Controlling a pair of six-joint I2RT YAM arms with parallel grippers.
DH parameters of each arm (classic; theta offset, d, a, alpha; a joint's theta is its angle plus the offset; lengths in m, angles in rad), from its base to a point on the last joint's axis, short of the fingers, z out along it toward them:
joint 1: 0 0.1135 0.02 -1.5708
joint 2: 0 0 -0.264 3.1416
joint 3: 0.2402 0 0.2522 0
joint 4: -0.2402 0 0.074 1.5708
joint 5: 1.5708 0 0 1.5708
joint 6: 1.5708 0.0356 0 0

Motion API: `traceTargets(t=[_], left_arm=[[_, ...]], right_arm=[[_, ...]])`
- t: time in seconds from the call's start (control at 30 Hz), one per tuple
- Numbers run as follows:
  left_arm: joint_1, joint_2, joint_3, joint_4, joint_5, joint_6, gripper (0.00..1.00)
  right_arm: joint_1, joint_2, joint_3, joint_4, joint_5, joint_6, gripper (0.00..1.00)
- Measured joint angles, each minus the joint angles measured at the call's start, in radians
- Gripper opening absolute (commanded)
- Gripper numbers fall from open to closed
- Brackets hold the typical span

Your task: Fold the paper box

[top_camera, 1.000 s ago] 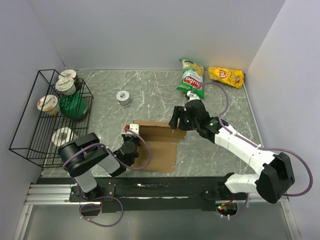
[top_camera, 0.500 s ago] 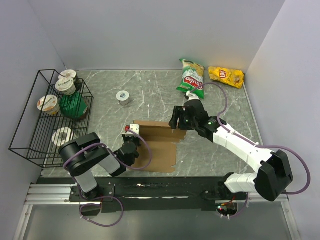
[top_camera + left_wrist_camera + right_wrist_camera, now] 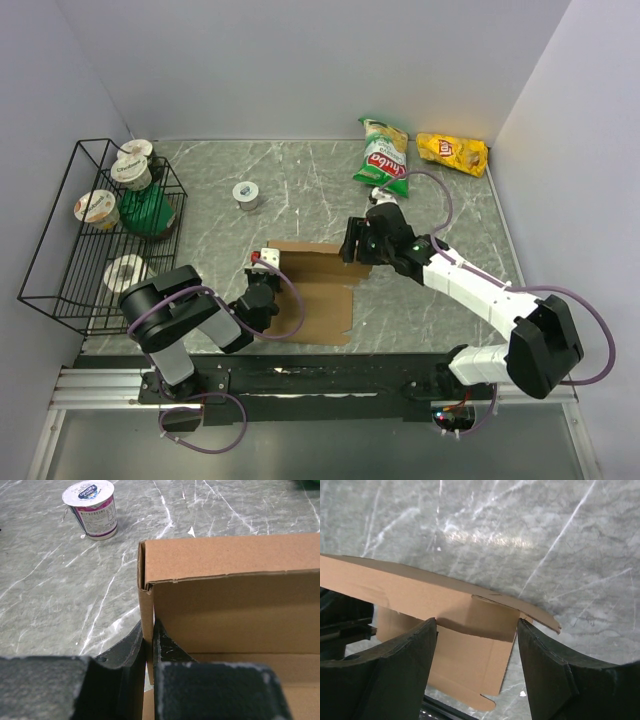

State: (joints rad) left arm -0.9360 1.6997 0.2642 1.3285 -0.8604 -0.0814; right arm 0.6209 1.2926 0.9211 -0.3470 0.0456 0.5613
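The paper box [image 3: 318, 292], plain brown cardboard, lies partly folded on the marble table near the front. Its back wall [image 3: 225, 560] stands upright and its left side wall [image 3: 146, 610] is raised. My left gripper [image 3: 262, 287] is shut on that left side wall, one finger outside it and one inside, as the left wrist view [image 3: 148, 632] shows. My right gripper [image 3: 356, 245] hovers open over the right end of the back wall. In the right wrist view its fingers [image 3: 476, 623] straddle the box's right flap [image 3: 470, 645] without touching it.
A black wire rack [image 3: 52, 262] at the left holds yogurt cups and a green bag. A lone yogurt cup [image 3: 246, 194] [image 3: 92, 507] stands behind the box. A green snack bag [image 3: 383, 155] and a yellow one [image 3: 453, 152] lie at the back right.
My right gripper has shifted slightly left and down over the box's right end. The left gripper and the box have not moved.
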Motion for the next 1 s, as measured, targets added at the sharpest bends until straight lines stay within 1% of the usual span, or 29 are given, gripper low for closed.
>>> traceTargets(t=[0.23, 0.43, 0.53, 0.57, 0.73, 1.0], left_arm=[[-0.002, 0.006, 0.000, 0.003, -0.002, 0.003, 0.11], [-0.002, 0.009, 0.000, 0.008, -0.007, 0.003, 0.11], [-0.002, 0.015, 0.000, 0.012, -0.011, 0.003, 0.11], [-0.002, 0.016, 0.000, 0.013, -0.012, 0.003, 0.11], [-0.005, 0.016, 0.003, 0.018, -0.013, 0.011, 0.11], [-0.006, 0.017, 0.006, 0.019, -0.014, 0.018, 0.11]], right_arm=[[0.000, 0.006, -0.014, 0.006, -0.002, 0.010, 0.70], [-0.003, -0.001, -0.022, 0.034, -0.009, 0.018, 0.71], [-0.011, -0.001, -0.024, 0.047, -0.023, 0.025, 0.75], [-0.014, -0.001, -0.024, 0.048, -0.031, 0.026, 0.79], [-0.019, -0.007, -0.024, 0.044, -0.029, 0.028, 0.87], [-0.019, -0.175, -0.039, -0.020, 0.018, -0.006, 0.84]])
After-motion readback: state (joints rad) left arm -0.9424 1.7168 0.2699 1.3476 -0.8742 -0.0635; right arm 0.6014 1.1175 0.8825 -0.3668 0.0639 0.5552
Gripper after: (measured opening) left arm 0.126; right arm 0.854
